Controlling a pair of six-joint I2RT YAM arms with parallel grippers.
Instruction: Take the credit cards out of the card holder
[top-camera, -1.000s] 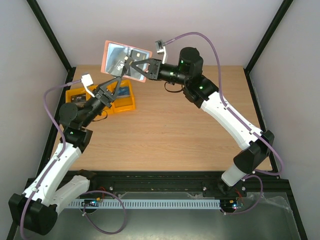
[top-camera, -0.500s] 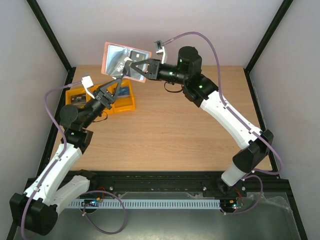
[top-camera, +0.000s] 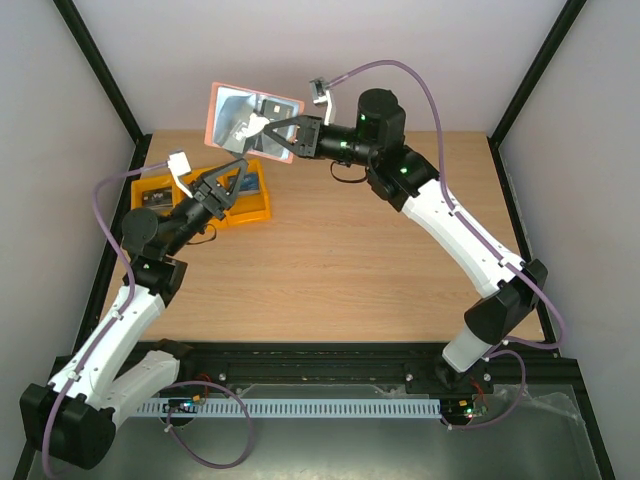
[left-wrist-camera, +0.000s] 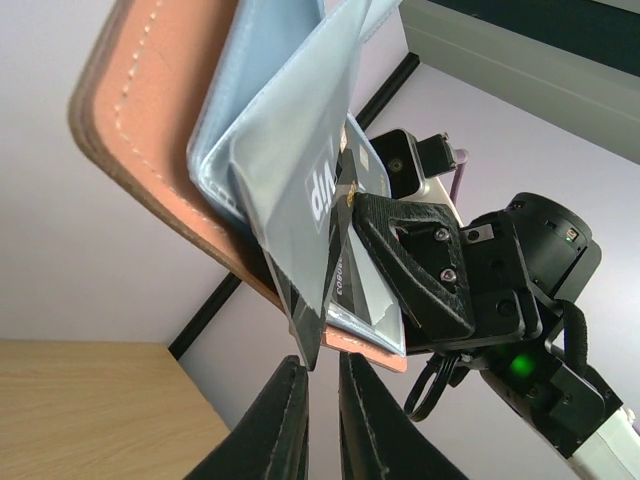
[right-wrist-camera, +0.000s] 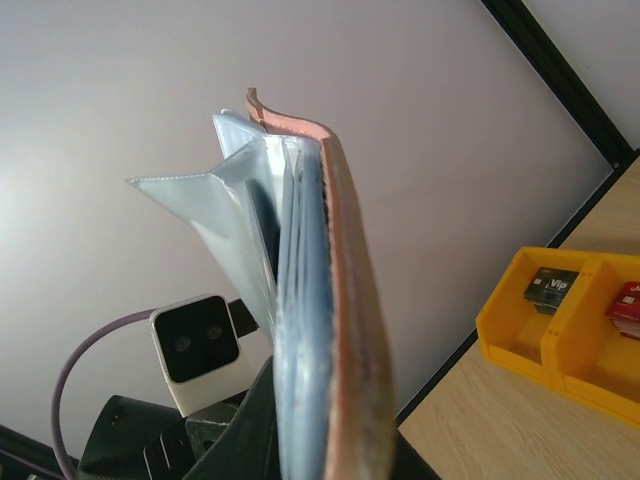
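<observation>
Right pincer (top-camera: 267, 134) clamps the card holder (top-camera: 230, 112), raised open beyond the yellow tray (top-camera: 252, 208). Left pincer (left-wrist-camera: 320, 366), between tray and holder, stands a narrow slit apart beneath the corner of a dark credit card (left-wrist-camera: 325, 300); grip unclear.

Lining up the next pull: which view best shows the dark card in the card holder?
Left wrist: the dark card juts below its clear sleeve, lettering visible. Top external shows only a small dark patch; right wrist sees the card holder edge-on.
</observation>
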